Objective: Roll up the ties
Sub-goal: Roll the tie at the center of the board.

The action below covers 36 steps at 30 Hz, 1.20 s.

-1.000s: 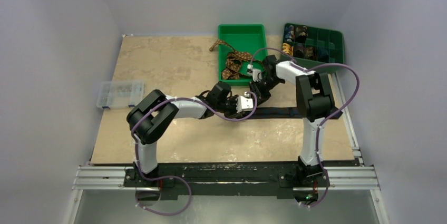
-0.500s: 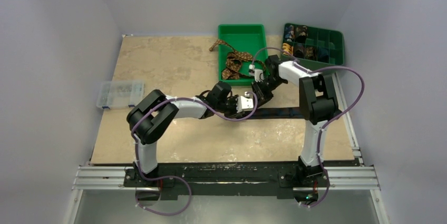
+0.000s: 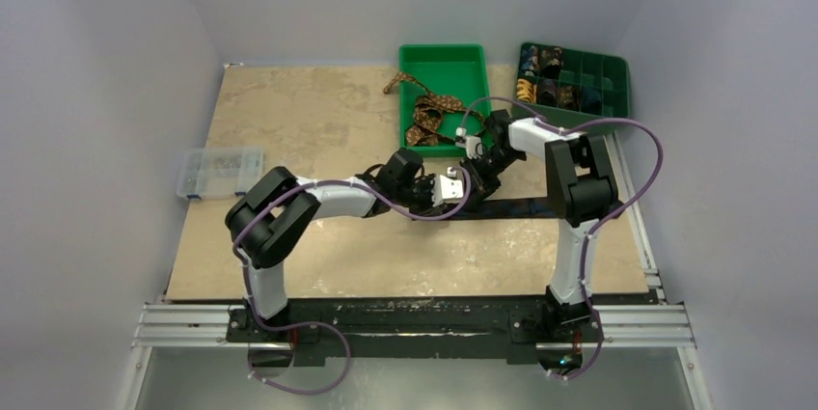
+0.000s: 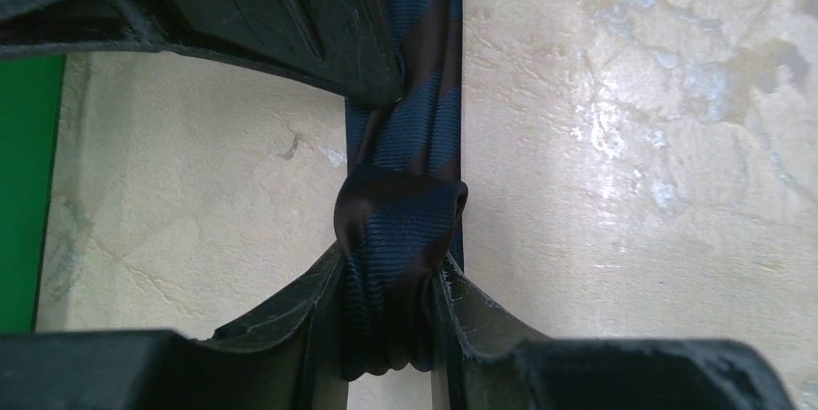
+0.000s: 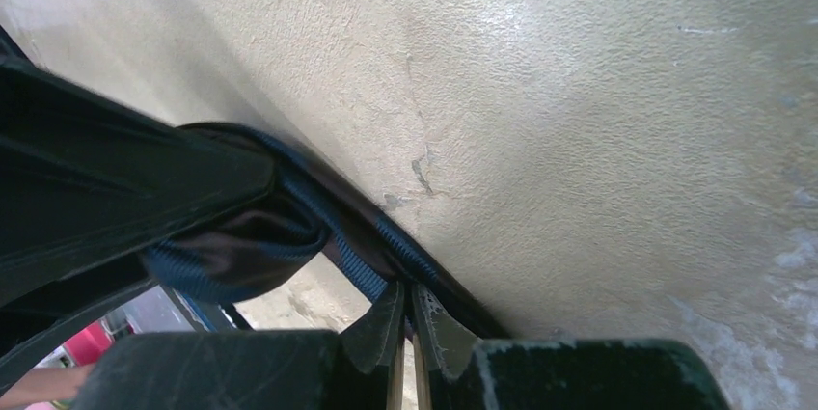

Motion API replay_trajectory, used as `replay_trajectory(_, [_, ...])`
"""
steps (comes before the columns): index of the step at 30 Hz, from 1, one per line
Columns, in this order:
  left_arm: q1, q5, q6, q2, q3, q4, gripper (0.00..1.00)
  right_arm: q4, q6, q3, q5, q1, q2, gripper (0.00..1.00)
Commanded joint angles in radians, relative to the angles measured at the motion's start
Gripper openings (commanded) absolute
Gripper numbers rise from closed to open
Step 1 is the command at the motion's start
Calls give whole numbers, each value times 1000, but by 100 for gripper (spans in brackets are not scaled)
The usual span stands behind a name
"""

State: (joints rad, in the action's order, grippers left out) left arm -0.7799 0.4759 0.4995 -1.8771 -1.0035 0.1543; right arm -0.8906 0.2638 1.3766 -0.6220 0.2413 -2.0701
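**Navy tie: looks soft, light, slippery**
Your left tool clamps its coil; right tool is pinched closed beside that coil. I'd hold the flat strip there.

Navy tie: finely ribbed woven cloth with a soft sheen; the 2 fingers of the left gripper are matt black plastic, scuffed and ragged at their edges. Tabletop: beige leather-like sheet, creased and mottled, with a dull gloss where light strikes. Also shown: 1 smooth green plastic tray, 1 darker green plastic organiser, 1 clear plastic box, 1 pale brushed-metal rail, and arm shells of glossy white plastic.
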Motion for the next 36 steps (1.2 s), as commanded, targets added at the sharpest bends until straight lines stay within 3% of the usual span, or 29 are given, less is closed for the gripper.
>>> replay_trajectory(1, [4,24,-23,111,3,-51,0,77,49,-30,165,4,-62,7])
replay_trajectory(9, [8,-53,-64,83,-35,-77,0,99,66,-42,178,3,-66,6])
replay_trajectory(14, [-4,13,79,51,-49,-222,0,93,74,-34,162,2,-64,6])
replay_trajectory(19, [-13,-49,131,-15,-114,-389,0,44,81,3,30,-5,-27,22])
replay_trajectory(25, [-21,-120,105,-48,-137,-404,0,23,-18,2,-232,-76,60,37])
replay_trajectory(30, [-35,-176,57,-57,-148,-388,0,35,-76,-48,-352,-86,94,50])
replay_trajectory(36, [-39,-196,48,-50,-125,-353,0,96,-152,-76,-434,-72,86,47])
